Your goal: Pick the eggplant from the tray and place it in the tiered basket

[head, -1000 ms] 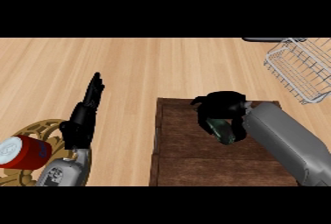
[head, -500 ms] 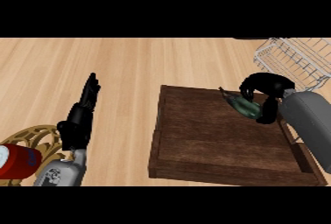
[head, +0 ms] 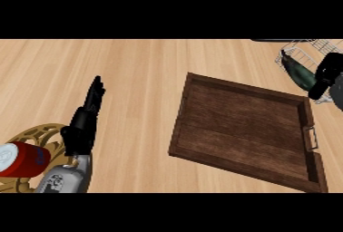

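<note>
A dark green eggplant (head: 299, 72) hangs at the right edge, right in front of the wire tiered basket (head: 303, 49) at the upper right. My right hand (head: 325, 77) is curled round the eggplant's right side, above the far right corner of the tray. The dark wooden tray (head: 242, 131) lies on the counter with nothing on it. At the lower left my left hand (head: 85, 121) rests open, fingers straight and pointing away, well apart from the tray.
A gold openwork trivet (head: 39, 141) sits at the bottom left with a red can (head: 20, 159) standing on it. Light wooden counter (head: 134, 77) stretches between my left hand and the tray.
My right hand has lifted the eggplant off the tray and carried it up and right to the basket's edge. The view has barely shifted. My left hand has stayed put.
</note>
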Motion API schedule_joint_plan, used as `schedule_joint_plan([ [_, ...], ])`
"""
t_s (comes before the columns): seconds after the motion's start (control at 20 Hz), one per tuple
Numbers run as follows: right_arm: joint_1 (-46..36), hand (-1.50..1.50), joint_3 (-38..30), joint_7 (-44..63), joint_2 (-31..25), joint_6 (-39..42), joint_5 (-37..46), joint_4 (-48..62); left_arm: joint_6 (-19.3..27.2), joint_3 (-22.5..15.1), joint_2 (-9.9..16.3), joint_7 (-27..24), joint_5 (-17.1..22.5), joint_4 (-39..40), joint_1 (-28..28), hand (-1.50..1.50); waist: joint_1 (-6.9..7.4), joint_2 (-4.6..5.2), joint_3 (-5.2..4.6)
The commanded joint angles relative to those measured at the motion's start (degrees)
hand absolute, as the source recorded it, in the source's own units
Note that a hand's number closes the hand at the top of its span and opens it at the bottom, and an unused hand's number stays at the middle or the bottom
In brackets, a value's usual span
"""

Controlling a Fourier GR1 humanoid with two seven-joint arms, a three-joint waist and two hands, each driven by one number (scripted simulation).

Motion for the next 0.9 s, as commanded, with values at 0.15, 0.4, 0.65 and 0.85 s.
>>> schedule_joint_plan([
  [0.15, -15.5, 1.50, -1.4, 37.1, 0.8, -8.1, 6.6, 3.3, -1.9, -2.1, -1.1, 0.4, 0.4, 0.6, -1.6, 0.00, 4.61, 0.18, 0.10],
  [0.4, -28.5, 1.50, -0.6, 53.6, 4.4, -6.9, 11.1, 5.7, -2.1, -2.7, -1.8, 0.0, 0.0, 0.9, -3.1, 0.00, 5.04, 0.34, 0.44],
  [0.65, -37.0, 1.50, -1.8, 54.1, 5.6, -6.5, 14.6, 12.5, -1.1, -2.4, -2.1, 0.7, -0.7, 1.8, -2.8, 0.00, 3.77, 0.33, 0.61],
  [0.85, -40.2, 1.50, -4.2, 54.2, 5.1, -15.2, 15.6, 15.2, -1.9, -2.0, -1.5, 1.4, 0.0, 0.3, -2.6, 0.00, 4.27, 0.71, 0.76],
])
